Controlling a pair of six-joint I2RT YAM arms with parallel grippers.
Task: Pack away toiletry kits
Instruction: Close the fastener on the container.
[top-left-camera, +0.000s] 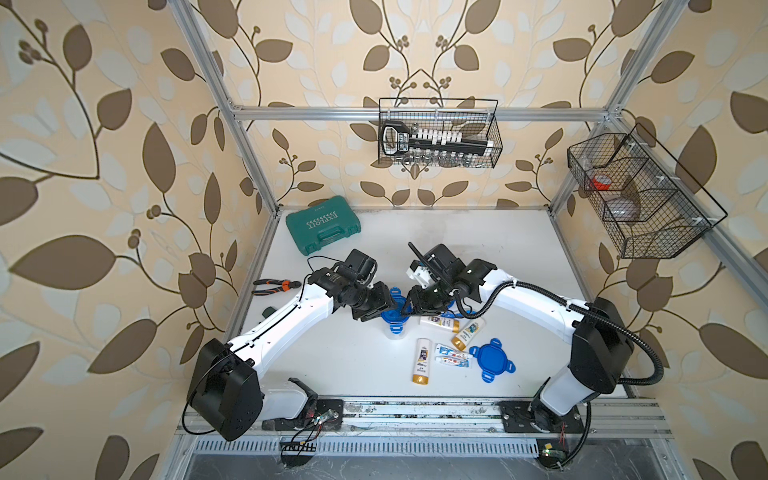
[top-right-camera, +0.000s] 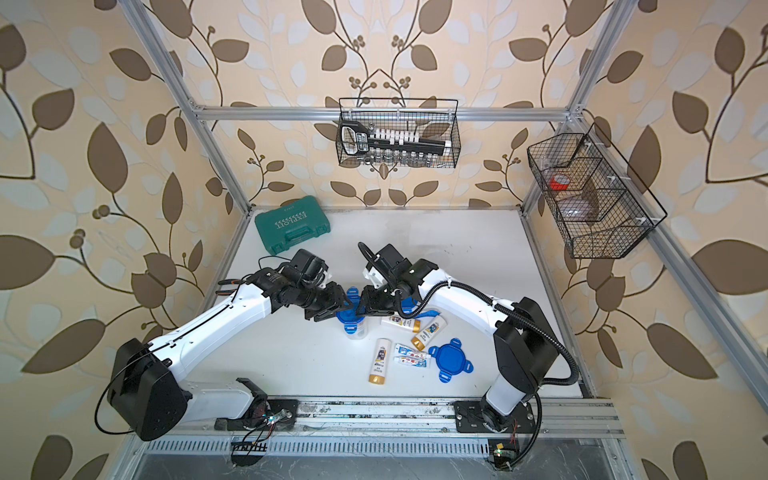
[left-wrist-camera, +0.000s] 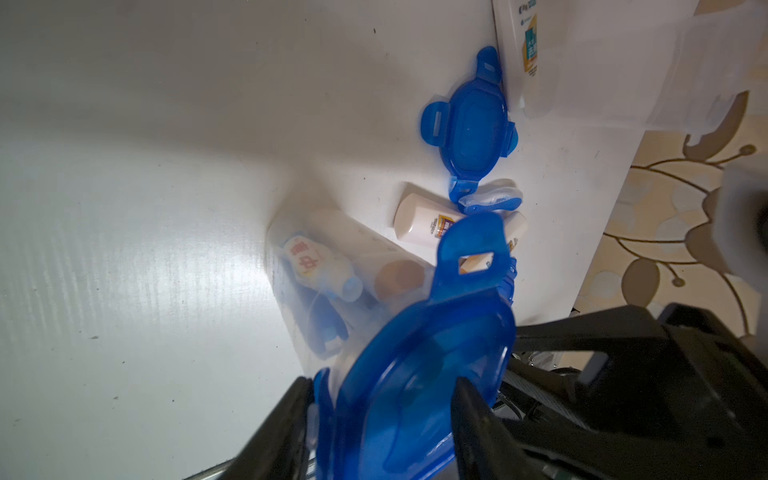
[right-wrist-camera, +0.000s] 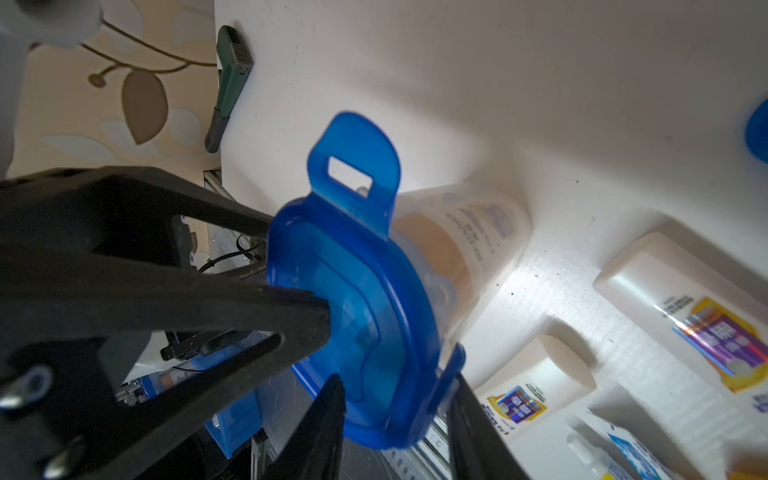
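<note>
A clear jar (top-left-camera: 392, 331) stands mid-table with a blue four-tab lid (left-wrist-camera: 415, 374) on it. A toothpaste tube (left-wrist-camera: 316, 262) and a gold-capped bottle show through its wall. One tab (right-wrist-camera: 353, 162) sticks up. My left gripper (left-wrist-camera: 380, 419) opens around the lid's edge from the left, one finger on a folded tab. My right gripper (right-wrist-camera: 397, 409) pinches the opposite edge. Both meet over the jar in a top view, left gripper (top-left-camera: 384, 309) and right gripper (top-left-camera: 411, 305). Three bottles (top-left-camera: 420, 360) and two tubes (top-left-camera: 452, 356) lie loose to its right.
A loose blue lid (top-left-camera: 491, 359) lies right of the tubes; another blue lid (left-wrist-camera: 469, 129) lies under my right arm. Green tool case (top-left-camera: 323, 224) at back left, pliers (top-left-camera: 276, 286) and a dark tool (right-wrist-camera: 230, 83) by the left edge. Wire baskets (top-left-camera: 438, 133) (top-left-camera: 640, 191) hang on the walls.
</note>
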